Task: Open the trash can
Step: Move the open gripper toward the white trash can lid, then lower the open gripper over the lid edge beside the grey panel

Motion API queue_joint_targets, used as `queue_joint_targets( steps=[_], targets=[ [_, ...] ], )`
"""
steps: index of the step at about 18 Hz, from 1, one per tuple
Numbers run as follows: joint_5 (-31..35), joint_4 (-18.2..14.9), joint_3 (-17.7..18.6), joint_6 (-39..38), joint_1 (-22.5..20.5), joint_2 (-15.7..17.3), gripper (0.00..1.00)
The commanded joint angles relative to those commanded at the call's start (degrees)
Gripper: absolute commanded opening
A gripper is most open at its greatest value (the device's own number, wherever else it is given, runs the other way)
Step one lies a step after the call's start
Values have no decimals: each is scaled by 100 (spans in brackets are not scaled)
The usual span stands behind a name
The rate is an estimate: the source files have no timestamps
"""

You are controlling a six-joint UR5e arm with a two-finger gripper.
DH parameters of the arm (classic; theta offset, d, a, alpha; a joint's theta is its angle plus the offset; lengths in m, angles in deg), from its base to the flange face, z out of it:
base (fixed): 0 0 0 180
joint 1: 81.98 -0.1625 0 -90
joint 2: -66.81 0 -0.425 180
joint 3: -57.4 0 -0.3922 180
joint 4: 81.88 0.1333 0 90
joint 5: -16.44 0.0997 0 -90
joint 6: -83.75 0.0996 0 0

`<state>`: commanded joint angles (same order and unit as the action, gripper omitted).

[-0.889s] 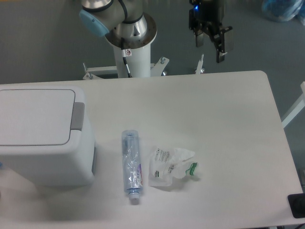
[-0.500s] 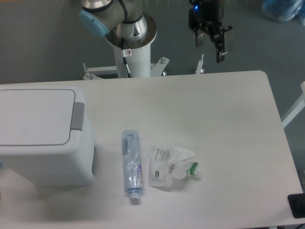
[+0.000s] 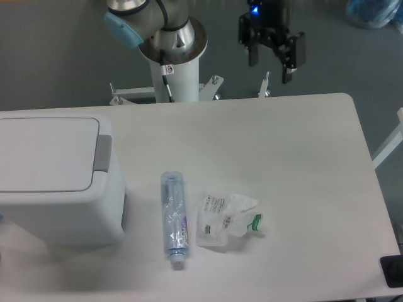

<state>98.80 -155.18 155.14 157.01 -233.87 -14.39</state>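
The trash can (image 3: 56, 182) is a large white boxy bin at the left edge of the table, with its flat lid down. A grey push tab (image 3: 103, 161) sits on the lid's right side. My gripper (image 3: 271, 64) hangs past the table's far edge at the upper right, far from the bin. Its two black fingers (image 3: 253, 50) stand apart, open, with nothing between them.
A crushed clear plastic bottle (image 3: 173, 219) lies near the table's front, right of the bin. A crumpled clear wrapper with green print (image 3: 225, 220) lies beside it. The arm's white base column (image 3: 173, 56) stands behind the far edge.
The gripper has turned about its axis and shifted slightly left, so both fingers now face the camera spread apart. Bin, bottle and wrapper have not moved.
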Motion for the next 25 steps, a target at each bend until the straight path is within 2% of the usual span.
queue_joint_targets(
  steps=[4, 7, 9, 12, 17, 21, 25],
  targets=[
    [-9, 272, -308, -1468, 817, -404, 100],
    [-70, 859, -449, -3128, 1354, -703, 100],
    [-175, 1255, -475, -3973, 1609, -853, 100],
    [-316, 1476, -607, -4801, 1812, -1011, 100],
    [-422, 1494, -835, -5549, 2128, -1249, 100],
    [-439, 1643, -880, -5664, 2287, -1398, 100],
    [-431, 1644, -871, -5664, 2331, -1425, 100]
  ],
)
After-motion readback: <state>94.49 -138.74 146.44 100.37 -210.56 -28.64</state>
